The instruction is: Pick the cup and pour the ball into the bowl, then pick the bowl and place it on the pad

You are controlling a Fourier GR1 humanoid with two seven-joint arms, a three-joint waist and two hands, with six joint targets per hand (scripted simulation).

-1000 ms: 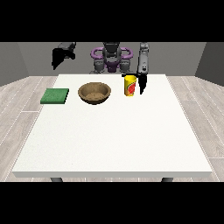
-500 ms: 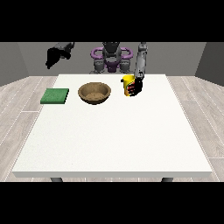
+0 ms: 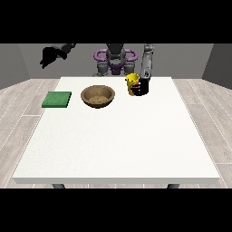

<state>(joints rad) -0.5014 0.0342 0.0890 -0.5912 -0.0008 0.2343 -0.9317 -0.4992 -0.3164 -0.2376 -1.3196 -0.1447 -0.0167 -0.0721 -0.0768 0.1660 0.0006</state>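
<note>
Now gripping the yellow cup (image 3: 132, 83), with the fingers of the hand at the view's right (image 3: 142, 87) curling round it; a second ago only standing beside it. Lifting and tilting the cup slightly toward the brown bowl (image 3: 98, 96) (ball not visible inside). Bowl sitting on the worktop (image 3: 118, 140), near the green pad (image 3: 57, 99). Raising the hand at the view's left (image 3: 50, 55) higher, fingers impossible to tell.

Open table (image 3: 118, 145) before bowl (image 3: 98, 96)
</note>
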